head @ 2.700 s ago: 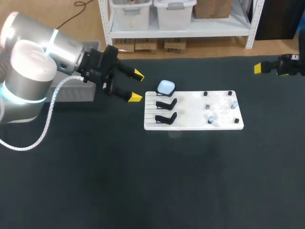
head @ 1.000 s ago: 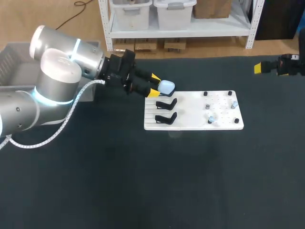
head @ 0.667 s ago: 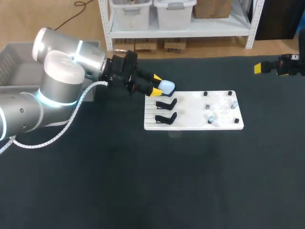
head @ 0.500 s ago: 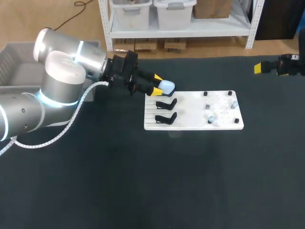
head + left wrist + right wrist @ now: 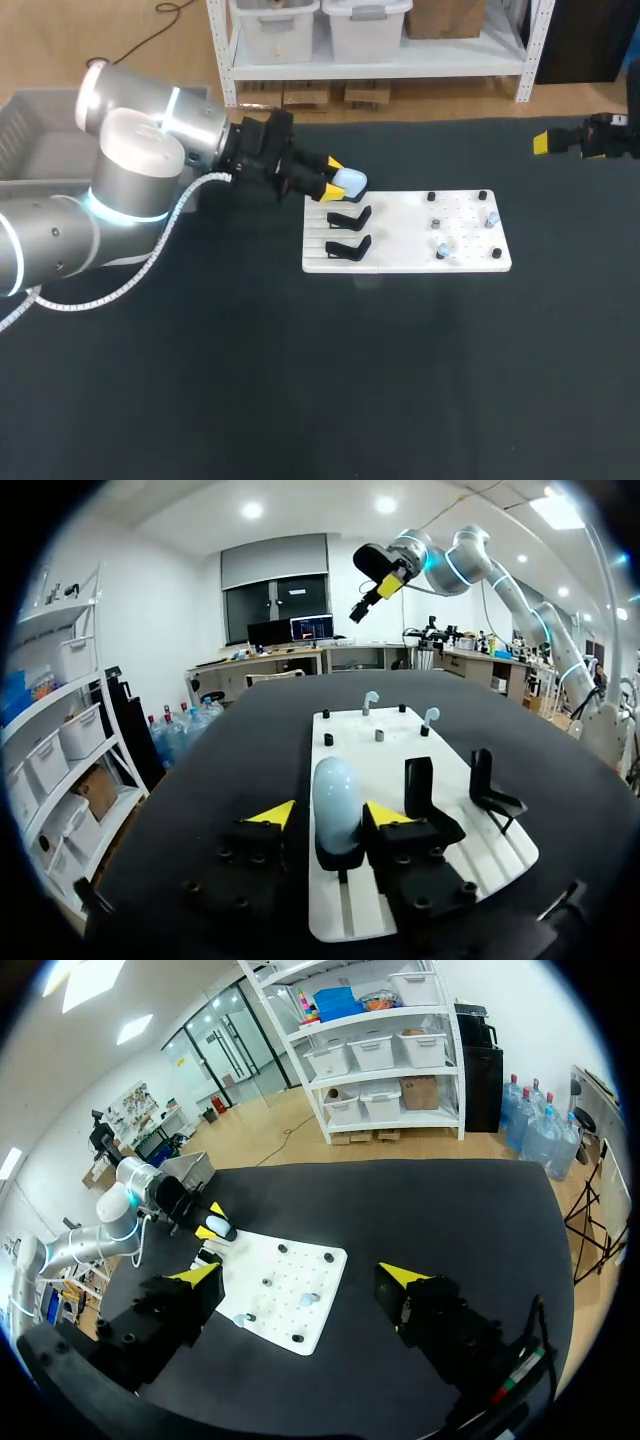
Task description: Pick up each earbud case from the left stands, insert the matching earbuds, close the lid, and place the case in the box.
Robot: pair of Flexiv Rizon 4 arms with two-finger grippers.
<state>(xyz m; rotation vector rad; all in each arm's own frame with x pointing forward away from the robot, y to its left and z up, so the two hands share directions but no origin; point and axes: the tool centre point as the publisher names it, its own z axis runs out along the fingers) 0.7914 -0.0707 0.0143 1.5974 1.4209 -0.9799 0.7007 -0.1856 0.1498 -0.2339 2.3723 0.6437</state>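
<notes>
left hand (image 5: 330, 814) clenched, gripping earbud case (image 5: 334, 790) on stand (image 5: 339, 859) | right hand (image 5: 300, 1276) released

Table top (image 5: 300, 400): dark, matt, cloth-like covering with no sheen.
Board (image 5: 400, 252): white, smooth, plastic-looking, with a dull sheen.
Earbud case (image 5: 334, 800): pale blue, smooth plastic, glossy, with a soft highlight over its rounded top.
Stands (image 5: 348, 245): black, matt, plastic-looking, along the board's left edge.
Pegs (image 5: 431, 197): small, black, matt.
Earbuds (image 5: 430, 716): pale and slightly shiny; material cannot be told.
Left arm (image 5: 140, 150): silvery, satin-smooth, metal-looking shell.
Cable (image 5: 130, 280): white, with a ribbed surface.
Left gripper (image 5: 330, 815): matt black body with dark screw heads; smooth, bright yellow tips.
</notes>
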